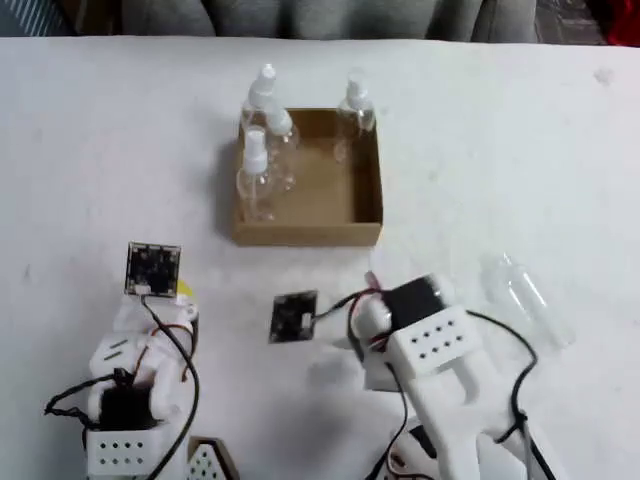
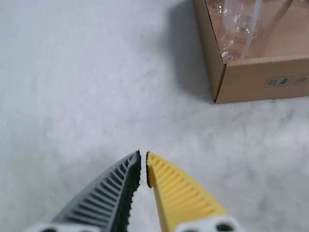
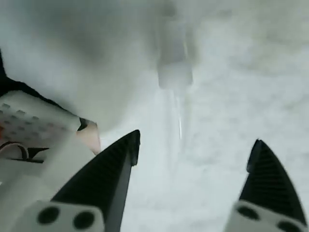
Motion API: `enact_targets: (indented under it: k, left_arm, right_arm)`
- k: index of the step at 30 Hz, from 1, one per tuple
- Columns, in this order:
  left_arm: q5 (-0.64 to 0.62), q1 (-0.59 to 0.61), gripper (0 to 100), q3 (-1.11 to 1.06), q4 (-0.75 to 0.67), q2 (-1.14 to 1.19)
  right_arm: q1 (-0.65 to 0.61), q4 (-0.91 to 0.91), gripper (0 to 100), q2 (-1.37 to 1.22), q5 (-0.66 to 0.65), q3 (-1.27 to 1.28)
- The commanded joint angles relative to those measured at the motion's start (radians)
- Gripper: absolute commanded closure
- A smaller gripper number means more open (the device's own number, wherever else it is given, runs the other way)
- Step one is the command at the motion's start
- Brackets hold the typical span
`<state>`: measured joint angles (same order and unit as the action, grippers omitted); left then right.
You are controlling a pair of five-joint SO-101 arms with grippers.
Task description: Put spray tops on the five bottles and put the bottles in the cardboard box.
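White counter (image 1: 100, 150) with box (image 1: 310, 233) of capped bottles (image 1: 255, 185); left end effector (image 2: 144, 155) closed, empty; right end effector (image 3: 197, 137) open near spray top (image 3: 175, 73).

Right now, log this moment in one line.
box: four capped bottles; fifth bottle: outside, uncapped; left tool: shut; right tool: open near spray top

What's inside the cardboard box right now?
Four spray-topped bottles stand in the cardboard box: three clustered along one side, one in a far corner. The cluster's overlap hides some bases.
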<state>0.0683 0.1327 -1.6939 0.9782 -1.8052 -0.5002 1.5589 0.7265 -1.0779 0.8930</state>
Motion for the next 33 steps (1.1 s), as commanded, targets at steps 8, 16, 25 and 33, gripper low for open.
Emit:
enact_targets:
  k: [8, 16, 25, 33]
  left_arm:
    - [0.011, 0.012, 98, 0.002, 0.008, -0.016]
    - [0.011, 0.012, 98, 0.002, 0.008, -0.016]
    - [0.011, 0.012, 98, 0.002, 0.008, -0.016]
    - [0.011, 0.012, 98, 0.002, 0.008, -0.016]
  right_arm:
    - [-0.147, -0.320, 76.0, -0.104, 0.124, 0.132]
    - [-0.153, -0.483, 76.5, -0.308, 0.161, 0.130]
    - [-0.019, -0.496, 97.5, -0.331, 0.358, 0.035]
    - [0.236, -0.305, 98.1, -0.332, 0.864, -0.219]
